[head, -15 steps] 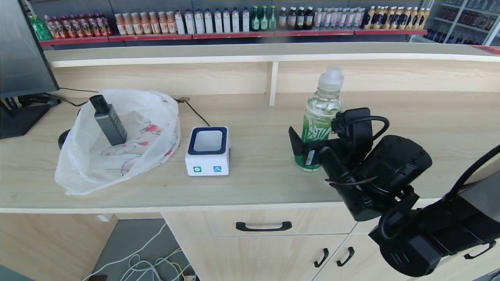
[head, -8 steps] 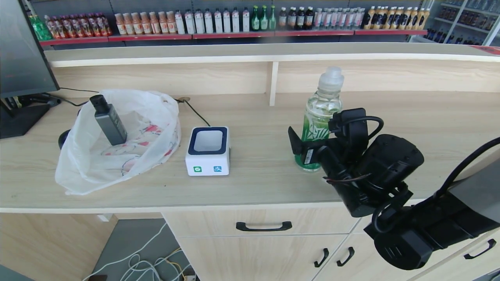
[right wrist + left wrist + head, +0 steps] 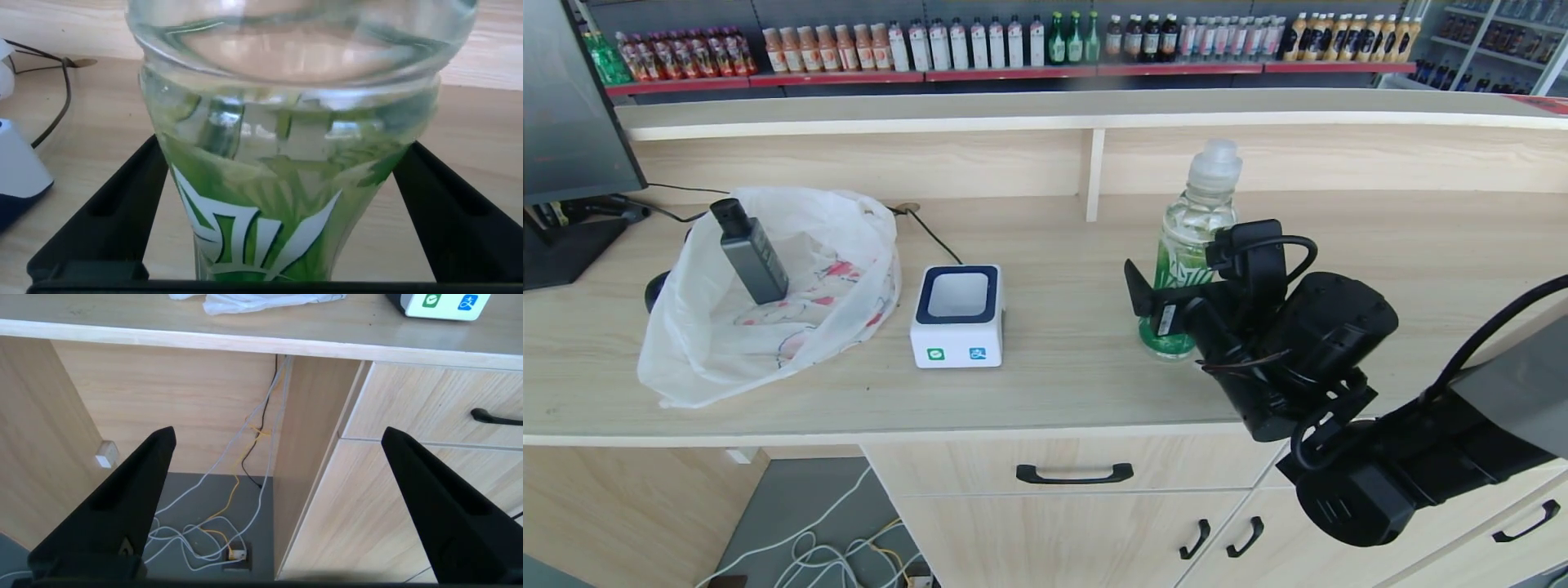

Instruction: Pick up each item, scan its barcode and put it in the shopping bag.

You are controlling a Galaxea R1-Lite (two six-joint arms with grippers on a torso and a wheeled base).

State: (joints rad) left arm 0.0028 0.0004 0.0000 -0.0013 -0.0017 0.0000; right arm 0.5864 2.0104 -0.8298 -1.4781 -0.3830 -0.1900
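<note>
One green drink bottle [image 3: 1194, 237] stands upright on the counter [image 3: 1054, 384], well to the right of the single white scanner [image 3: 958, 314]. My right gripper [image 3: 282, 151] is spread open around its lower half, a jaw on each side and neither clamped on. One white shopping bag [image 3: 727, 343] lies just left of the scanner, with one grey black-capped container [image 3: 750, 253] leaning inside it. My left gripper [image 3: 278, 437] hangs wide open and holding nothing, in front of the cabinet.

Green-labelled clear bottle [image 3: 1188, 245] upright on counter [image 3: 1062, 384]; grey item [image 3: 752, 253] in white shopping bag [image 3: 711, 343].
</note>
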